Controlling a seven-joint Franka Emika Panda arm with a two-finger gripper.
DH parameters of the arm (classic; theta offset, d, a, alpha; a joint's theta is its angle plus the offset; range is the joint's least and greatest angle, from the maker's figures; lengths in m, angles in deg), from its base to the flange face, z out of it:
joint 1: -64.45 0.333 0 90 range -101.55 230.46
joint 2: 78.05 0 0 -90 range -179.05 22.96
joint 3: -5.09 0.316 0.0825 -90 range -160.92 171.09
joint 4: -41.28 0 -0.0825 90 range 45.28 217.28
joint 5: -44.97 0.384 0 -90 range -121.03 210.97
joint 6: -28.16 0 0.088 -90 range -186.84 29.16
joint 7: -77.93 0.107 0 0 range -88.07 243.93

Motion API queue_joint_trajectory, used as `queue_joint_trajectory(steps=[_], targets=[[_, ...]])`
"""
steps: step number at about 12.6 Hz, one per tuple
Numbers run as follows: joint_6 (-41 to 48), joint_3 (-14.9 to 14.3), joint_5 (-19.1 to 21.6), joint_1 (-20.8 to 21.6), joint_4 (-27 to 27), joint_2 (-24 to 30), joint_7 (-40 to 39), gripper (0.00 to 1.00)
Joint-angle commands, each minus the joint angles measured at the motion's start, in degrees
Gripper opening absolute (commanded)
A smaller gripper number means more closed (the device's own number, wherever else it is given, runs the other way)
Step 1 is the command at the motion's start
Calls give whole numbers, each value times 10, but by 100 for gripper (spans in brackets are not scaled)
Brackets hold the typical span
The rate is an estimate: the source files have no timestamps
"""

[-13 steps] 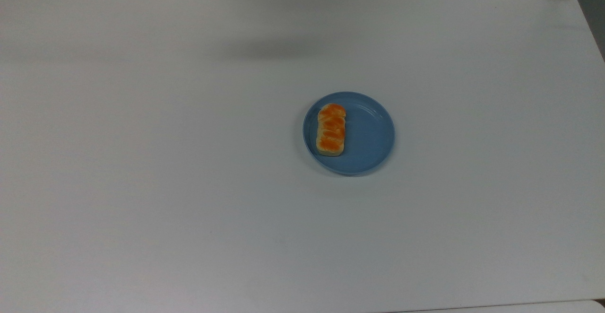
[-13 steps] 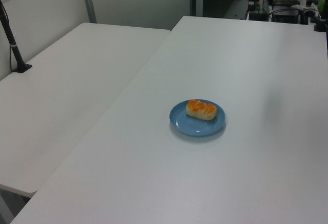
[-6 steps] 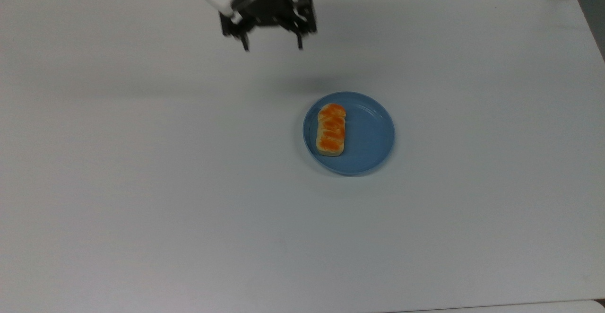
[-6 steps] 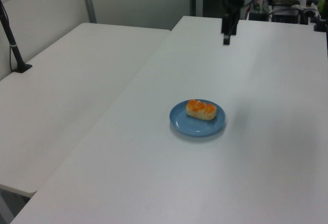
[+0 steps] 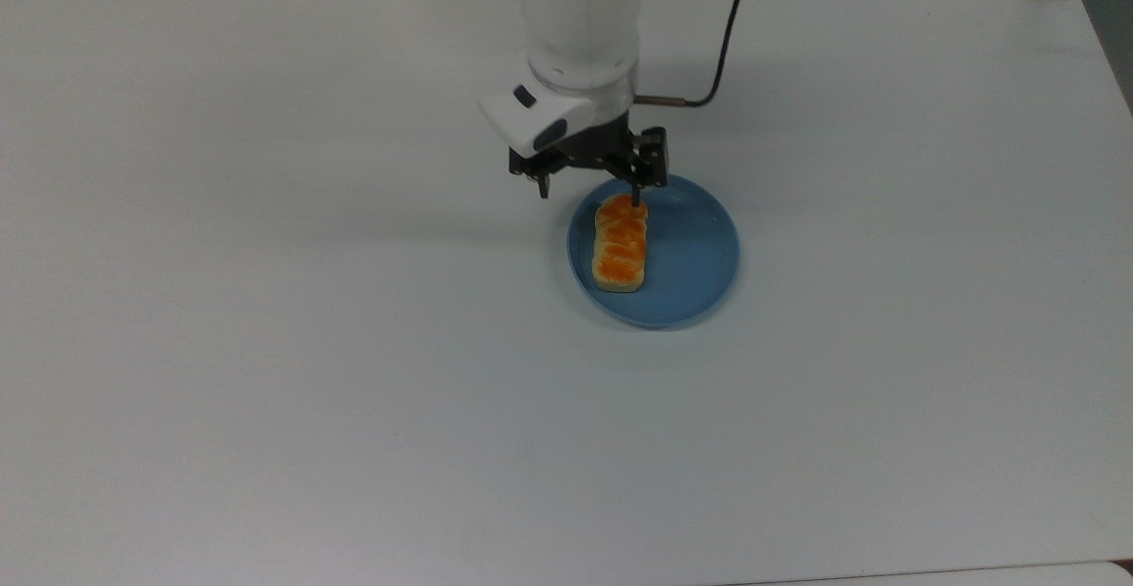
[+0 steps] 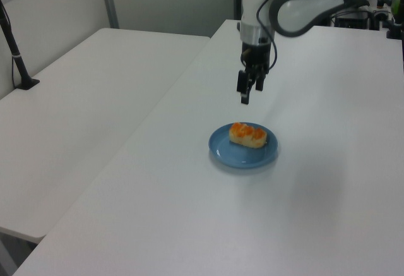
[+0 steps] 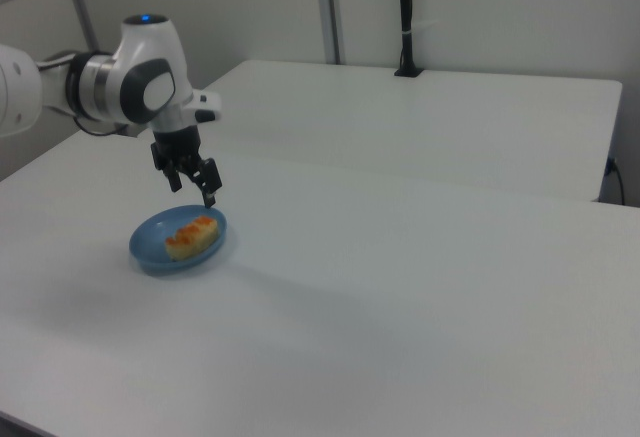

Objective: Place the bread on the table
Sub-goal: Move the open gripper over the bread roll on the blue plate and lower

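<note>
The table point(image 5: 265, 347) is a broad white top, and in the left view a second white table point(image 6: 82, 118) stands butted against its long edge, with a black post point(image 6: 14, 48) clamped partway along that second table's outer long edge. The white arm point(image 5: 580, 19) reaches in over the table's far edge in the top view, wrist pointing down, a black cable point(image 5: 721, 46) looping off its side. The blue plate point(image 5: 699, 258) sits around the middle of the table, well away from all four edges and a little toward the top view's right. The gripper point(image 5: 589, 188) hangs above the table at the plate's far rim, its two fingers spread apart and holding nothing; in the top view one fingertip overlaps the far end of the bread, while the left view shows the gripper point(image 6: 247, 93) raised clear of it. The bread point(image 5: 620, 242) lies flat on the plate, glossy orange-brown top upward, in the half of the plate toward the top view's left. Its long axis runs from the plate's far rim toward the near rim in the top view, roughly square to the table's long edges, one end pointing toward the arm's side.
</note>
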Motion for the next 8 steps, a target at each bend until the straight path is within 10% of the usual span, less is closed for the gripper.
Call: queue_joint_trajectory(steps=[1, 8], targets=[[-51, 22, -12, 13, 30, -15, 35, 100], [-108, 46, -90, 13, 57, -51, 100, 100]])
